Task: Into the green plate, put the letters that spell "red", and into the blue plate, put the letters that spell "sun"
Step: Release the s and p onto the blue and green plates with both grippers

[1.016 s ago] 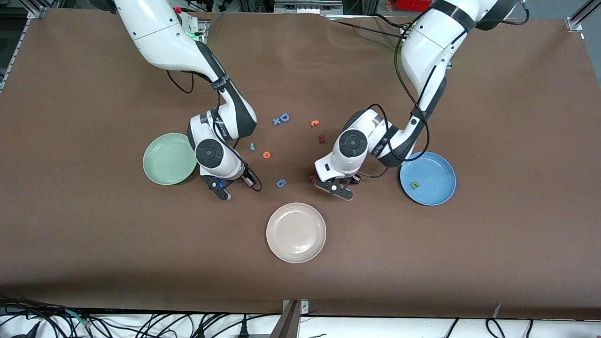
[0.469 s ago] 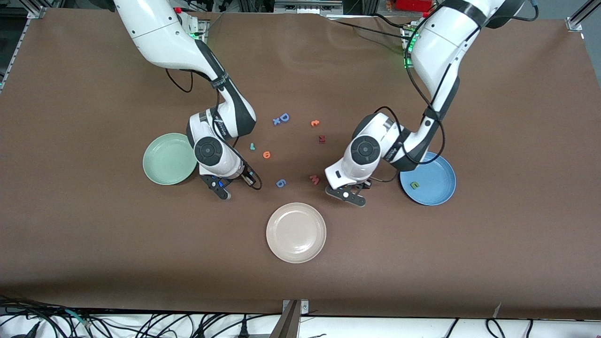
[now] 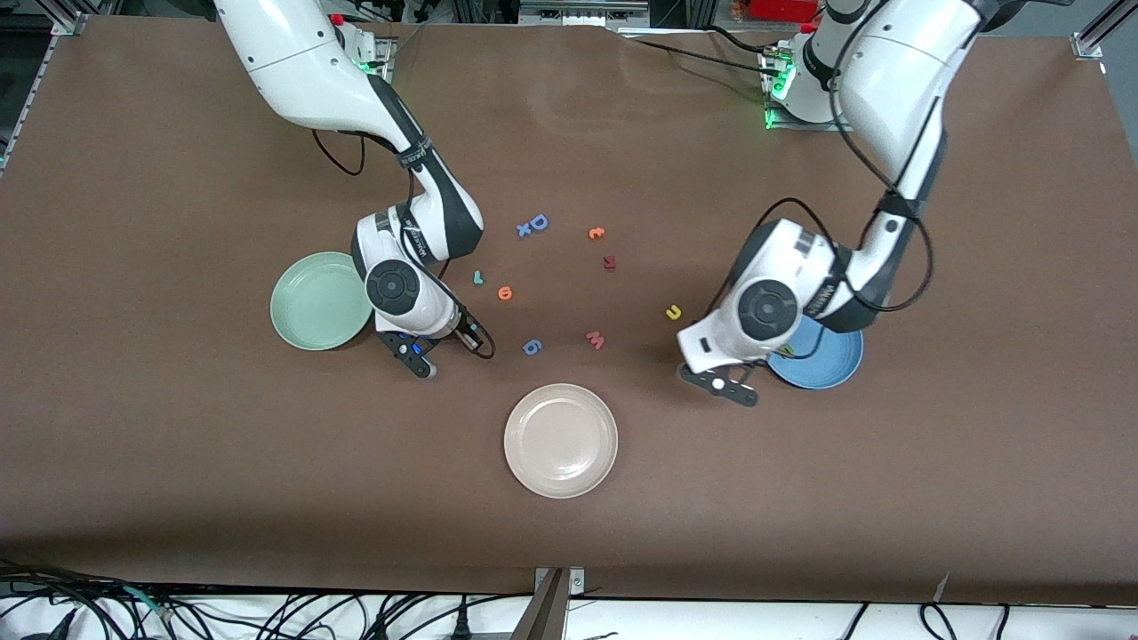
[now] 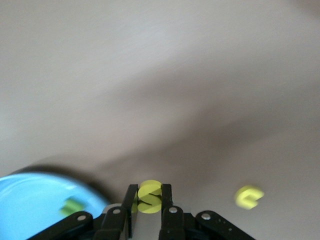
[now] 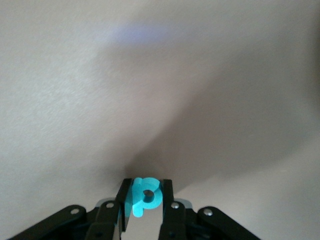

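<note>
Left arm shift: over the last second the left gripper (image 3: pixel 722 384) has travelled from beside the pink "w" (image 3: pixel 595 339) toward the left arm's end of the table, and now hangs over the table just beside the blue plate (image 3: pixel 836 366).
Left tool: fingers pinched tight on the yellow "s" (image 4: pixel 148 196), which stands between them in the left wrist view.
Meaning: in my judgement the "s" is about one short carry from its release over the blue plate.
Uncovered: the yellow "u" (image 3: pixel 674 312) now shows on the bare table, between the pink "w" and the blue plate; it was hidden under the arm before.
Green "n" (image 4: pixel 71 205): already lying in the blue plate, seen in the left wrist view.
Right arm: unmoved; the right gripper (image 3: pixel 420 359) hangs over the table just beside the green plate (image 3: pixel 307 313).
Right tool: fingers narrowed onto the teal "d" (image 5: pixel 145 195), held upright between them.
Green plate: no letter in it yet.
Teal "r" (image 3: pixel 477 278) and orange "e" (image 3: pixel 504 292): on the table side by side, near the right arm's wrist, not yet picked.
Look of the letters: tiny, flat, bright pieces, much smaller than the plates; likely easy to drop.
</note>
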You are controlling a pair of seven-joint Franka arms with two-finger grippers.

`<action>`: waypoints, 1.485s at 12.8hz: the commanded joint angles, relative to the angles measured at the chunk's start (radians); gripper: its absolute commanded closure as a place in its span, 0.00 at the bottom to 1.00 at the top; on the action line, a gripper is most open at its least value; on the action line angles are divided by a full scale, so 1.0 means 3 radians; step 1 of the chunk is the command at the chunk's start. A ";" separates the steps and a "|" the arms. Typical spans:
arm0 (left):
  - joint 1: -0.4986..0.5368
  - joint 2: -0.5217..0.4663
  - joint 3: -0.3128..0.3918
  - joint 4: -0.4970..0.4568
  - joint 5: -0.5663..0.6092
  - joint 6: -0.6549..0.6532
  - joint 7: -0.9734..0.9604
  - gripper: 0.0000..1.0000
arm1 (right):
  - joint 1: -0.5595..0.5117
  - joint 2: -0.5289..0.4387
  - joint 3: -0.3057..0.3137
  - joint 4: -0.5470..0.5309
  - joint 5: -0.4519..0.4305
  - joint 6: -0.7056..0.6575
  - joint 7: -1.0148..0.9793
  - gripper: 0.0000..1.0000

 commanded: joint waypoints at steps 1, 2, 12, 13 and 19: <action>0.0331 -0.0215 -0.0071 -0.0309 0.0059 -0.0104 0.0200 0.87 | -0.0084 -0.0318 -0.0157 0.0005 0.0015 -0.0617 -0.0434 1.00; 0.0403 -0.0276 -0.0137 -0.0417 0.0059 -0.0104 0.0200 0.88 | -0.0089 -0.0430 -0.0285 0.0005 0.0015 -0.0888 -0.0644 1.00; 0.0956 -0.0620 -0.0143 -0.1528 0.0120 0.0745 0.0615 0.23 | -0.0084 -0.0784 -0.1350 -0.1025 0.0015 -0.0470 -0.3284 1.00; 0.0956 -0.0630 -0.0148 -0.1528 0.0120 0.0715 0.0620 0.00 | -0.0084 -0.0769 -0.1345 -0.1174 0.0025 -0.0203 -0.3284 1.00; 0.0905 -0.0855 -0.0413 -0.1288 0.0120 0.0346 0.0579 0.00 | -0.0074 -0.0717 -0.1324 -0.1263 0.0030 -0.0031 -0.3279 0.34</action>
